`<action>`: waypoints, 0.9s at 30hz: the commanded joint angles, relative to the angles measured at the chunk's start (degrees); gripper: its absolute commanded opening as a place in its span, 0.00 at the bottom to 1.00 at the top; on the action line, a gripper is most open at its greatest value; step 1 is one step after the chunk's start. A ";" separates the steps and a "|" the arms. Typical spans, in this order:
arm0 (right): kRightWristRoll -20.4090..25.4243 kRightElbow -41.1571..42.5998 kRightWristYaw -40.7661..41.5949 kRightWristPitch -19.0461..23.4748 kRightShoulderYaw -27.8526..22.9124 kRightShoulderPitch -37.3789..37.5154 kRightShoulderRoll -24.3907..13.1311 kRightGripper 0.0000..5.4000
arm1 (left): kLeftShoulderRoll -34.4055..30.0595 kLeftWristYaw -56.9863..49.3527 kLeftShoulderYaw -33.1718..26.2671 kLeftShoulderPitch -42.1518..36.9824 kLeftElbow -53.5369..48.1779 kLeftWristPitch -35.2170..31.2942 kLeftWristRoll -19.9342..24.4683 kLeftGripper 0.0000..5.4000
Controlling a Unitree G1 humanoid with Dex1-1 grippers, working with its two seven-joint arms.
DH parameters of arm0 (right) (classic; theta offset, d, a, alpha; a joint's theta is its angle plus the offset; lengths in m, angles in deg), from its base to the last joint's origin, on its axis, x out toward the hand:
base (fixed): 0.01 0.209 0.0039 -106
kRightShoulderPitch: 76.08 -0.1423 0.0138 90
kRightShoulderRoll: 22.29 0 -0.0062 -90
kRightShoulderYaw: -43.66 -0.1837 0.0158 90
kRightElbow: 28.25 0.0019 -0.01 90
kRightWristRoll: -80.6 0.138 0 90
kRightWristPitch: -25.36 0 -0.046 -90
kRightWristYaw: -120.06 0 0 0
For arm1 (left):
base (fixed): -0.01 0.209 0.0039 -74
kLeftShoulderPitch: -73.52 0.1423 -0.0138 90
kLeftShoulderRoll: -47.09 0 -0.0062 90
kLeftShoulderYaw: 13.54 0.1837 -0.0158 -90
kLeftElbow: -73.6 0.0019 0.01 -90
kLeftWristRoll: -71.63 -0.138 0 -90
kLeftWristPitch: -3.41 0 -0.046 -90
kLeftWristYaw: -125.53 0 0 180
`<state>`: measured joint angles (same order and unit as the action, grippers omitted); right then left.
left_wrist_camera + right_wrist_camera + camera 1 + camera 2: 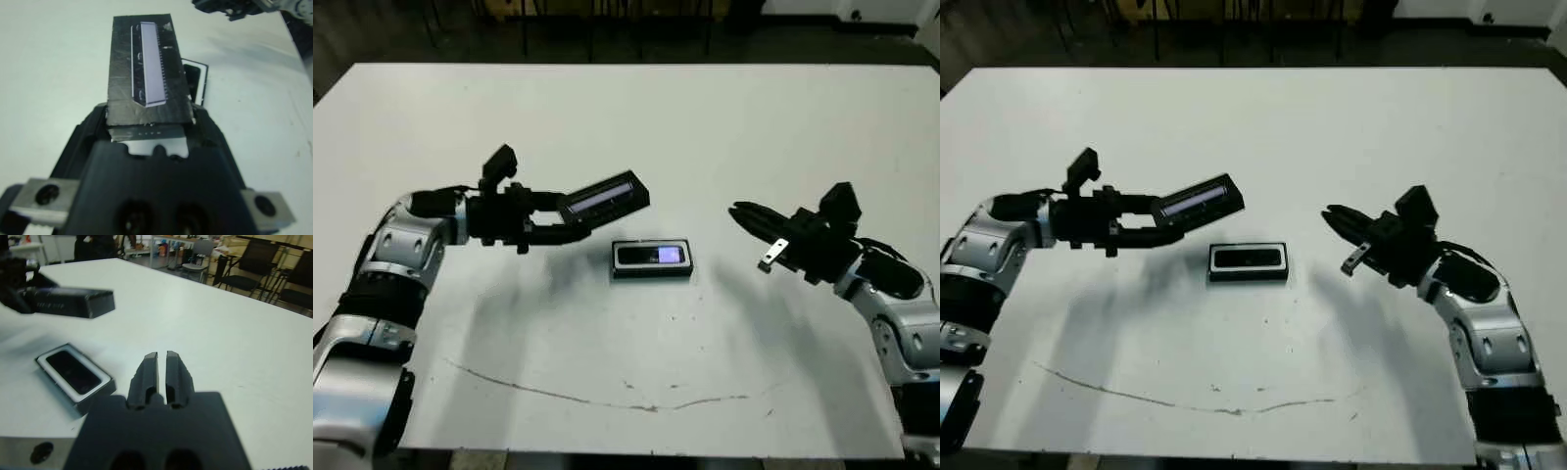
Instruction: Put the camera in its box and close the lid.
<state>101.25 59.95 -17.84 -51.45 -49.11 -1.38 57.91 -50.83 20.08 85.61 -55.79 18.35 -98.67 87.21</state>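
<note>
The box (652,274), a black tray with a white lining, lies on the white table between my two arms. The camera (653,256) rests inside it, its bluish screen facing up. My left gripper (570,215) is shut on one end of the lid (603,199), holding it tilted above the table just left of the box. The left wrist view shows the pale strip printed on the lid's top, with the box (195,83) beyond it. My right gripper (736,211) hovers to the right of the box, shut and with nothing between its fingers (149,369).
A thin dark line (607,399) marks the table near its front edge. Dark floor lies beyond the table's far edge (636,65). The right wrist view shows chairs (254,269) and furniture past the table.
</note>
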 commanded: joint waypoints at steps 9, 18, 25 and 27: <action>-0.37 -2.63 -0.03 0.21 -1.05 -0.77 -0.19 0.00 | 4.21 5.01 3.17 -5.59 12.50 5.80 -5.92 0.49; -0.97 -1.81 -0.45 0.06 -0.86 -0.52 -0.14 0.00 | 6.14 9.19 6.11 -10.07 20.51 8.56 -11.59 0.49; -1.13 -1.87 -0.50 0.17 -0.77 -0.75 -0.14 0.00 | 6.93 11.05 7.99 -11.63 23.04 10.60 -14.49 0.49; -1.23 -2.45 -0.14 -0.69 -0.70 -0.87 0.00 0.00 | 7.02 10.94 8.69 -11.74 23.12 11.19 -15.61 0.49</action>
<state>100.56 58.27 -18.19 -51.75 -49.92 -2.26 57.91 -43.92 30.32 93.12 -67.98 40.57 -87.76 73.55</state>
